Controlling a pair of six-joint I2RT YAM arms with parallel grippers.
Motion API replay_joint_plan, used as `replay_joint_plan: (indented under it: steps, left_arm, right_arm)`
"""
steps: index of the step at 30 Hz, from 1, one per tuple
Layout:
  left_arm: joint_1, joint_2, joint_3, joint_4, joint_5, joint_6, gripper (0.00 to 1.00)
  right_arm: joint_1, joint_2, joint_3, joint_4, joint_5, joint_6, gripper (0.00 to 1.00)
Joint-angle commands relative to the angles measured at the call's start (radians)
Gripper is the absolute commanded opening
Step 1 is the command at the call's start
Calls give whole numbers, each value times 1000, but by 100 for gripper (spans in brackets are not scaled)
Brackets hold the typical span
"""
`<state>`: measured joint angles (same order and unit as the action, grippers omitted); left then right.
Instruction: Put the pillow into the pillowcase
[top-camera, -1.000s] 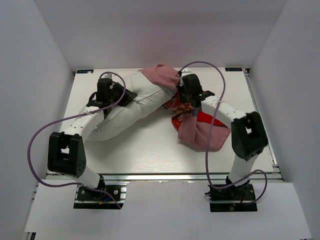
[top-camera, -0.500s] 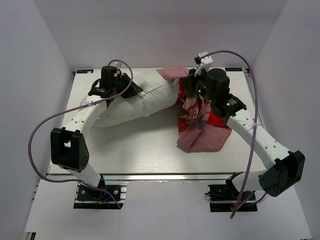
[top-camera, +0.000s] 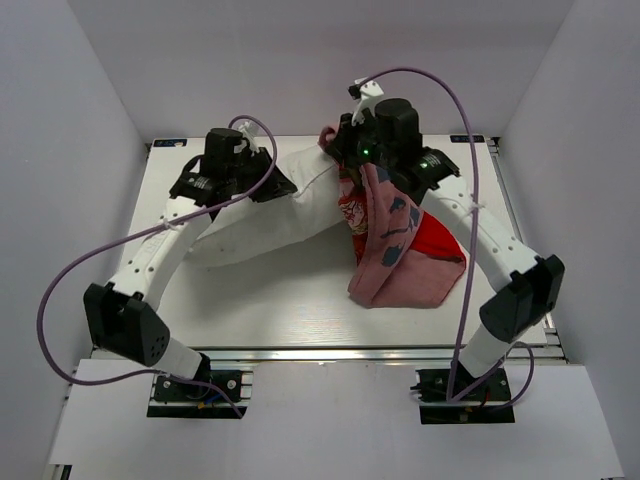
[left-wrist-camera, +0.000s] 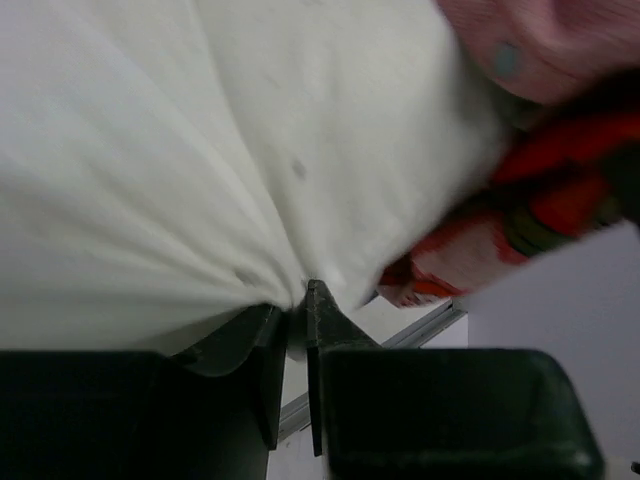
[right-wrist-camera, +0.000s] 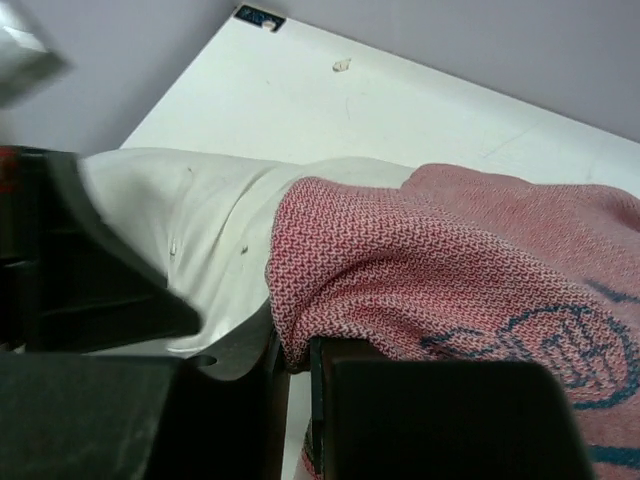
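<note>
The pillow (top-camera: 265, 215) is a plain white, puffy cushion lying slantwise across the left and middle of the table (top-camera: 280, 310), one end near the left edge and the other raised toward the far middle. Its fabric gathers into fine pleats where the left gripper (left-wrist-camera: 297, 298) pinches a small fold of it, jaws nearly together. The pillowcase (top-camera: 405, 275) is thin and floppy. It mostly shows its faded pink reverse with navy outlines, with bright red-orange print visible beside the pillow and on the right. It hangs from the right gripper (right-wrist-camera: 290, 350), whose jaws are clamped on a pink woven edge, and drapes down to a crumpled heap on the right half of the table. That pink edge overlaps the pillow's raised end.
</note>
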<state>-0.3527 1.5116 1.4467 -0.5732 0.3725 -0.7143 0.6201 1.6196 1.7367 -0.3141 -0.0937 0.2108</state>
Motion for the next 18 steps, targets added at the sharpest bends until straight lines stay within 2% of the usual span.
replay_joint_plan:
  steps: [1, 6, 7, 8, 10, 11, 12, 14, 16, 18]
  left_arm:
    - [1, -94, 43, -36, -32, 38, 25]
    - [57, -12, 32, -10, -135, 44, 30]
    - [67, 5, 32, -7, -138, 52, 30]
    - [69, 37, 37, -2, -139, 58, 32]
    - [69, 56, 50, -8, -133, 76, 34]
    - [69, 58, 63, -11, -127, 87, 35]
    - [69, 50, 63, -10, -119, 96, 37]
    - [69, 21, 49, -7, -127, 124, 38]
    - [69, 10, 35, -7, -138, 151, 40]
    - [69, 25, 18, -14, -124, 170, 40]
  right_arm:
    - [17, 89, 67, 40, -31, 29, 0]
    - [-11, 224, 52, 35, 40, -77, 0]
    - [-22, 235, 55, 27, 67, -97, 7]
    - [-34, 240, 52, 23, 55, -129, 20]
    - [-65, 202, 32, 17, -50, -165, 36]
    - [-72, 175, 26, 17, -93, -201, 47]
    - [-80, 111, 21, 7, -200, -223, 51]
    - [-89, 42, 24, -52, -294, -325, 59]
    - [-89, -79, 11, -92, -392, -361, 64]
    - [-89, -192, -40, -149, -422, -393, 65]
